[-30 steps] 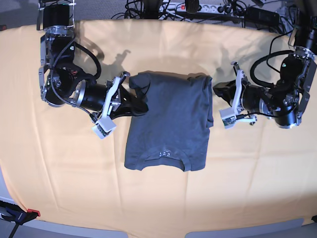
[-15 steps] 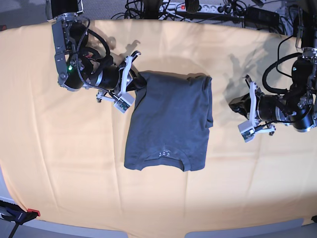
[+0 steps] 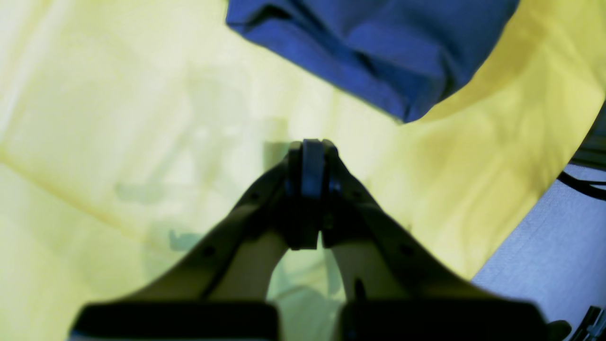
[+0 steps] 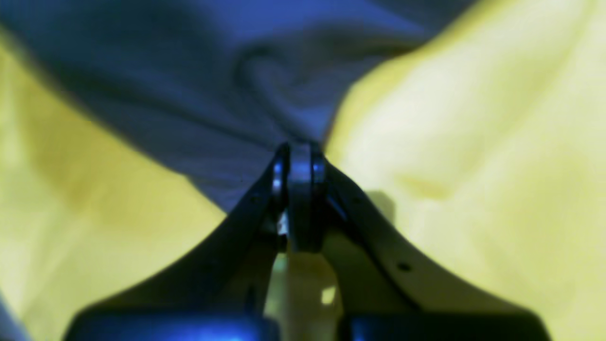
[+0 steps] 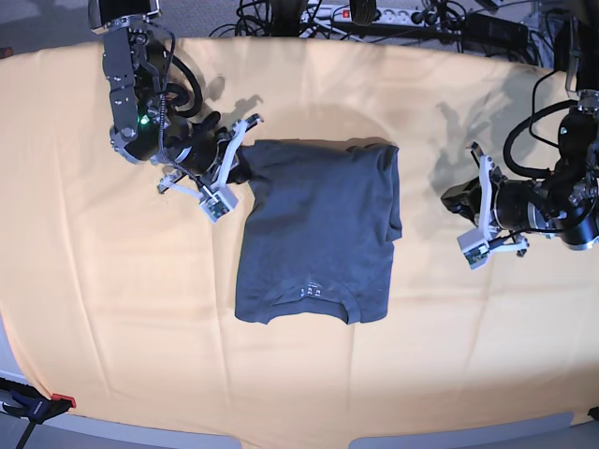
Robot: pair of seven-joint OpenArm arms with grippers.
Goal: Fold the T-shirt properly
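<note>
While the right gripper (image 5: 245, 161) is pinching the T-shirt (image 5: 318, 234) by its top corner, the left gripper (image 5: 453, 199) is sitting pressed together over the yellow cloth (image 5: 122, 309), gripping nothing.

A pale orange-yellow cloth (image 5: 112, 309) covers the counter almost edge to edge, lying in soft wrinkles and shallow creases. Beyond its far edge runs a tangle of black cables (image 5: 271, 14), a white power strip (image 5: 393, 14) and a black power brick (image 5: 496, 33). At the near left corner sits a black clamp with an orange tip (image 5: 37, 405).
</note>
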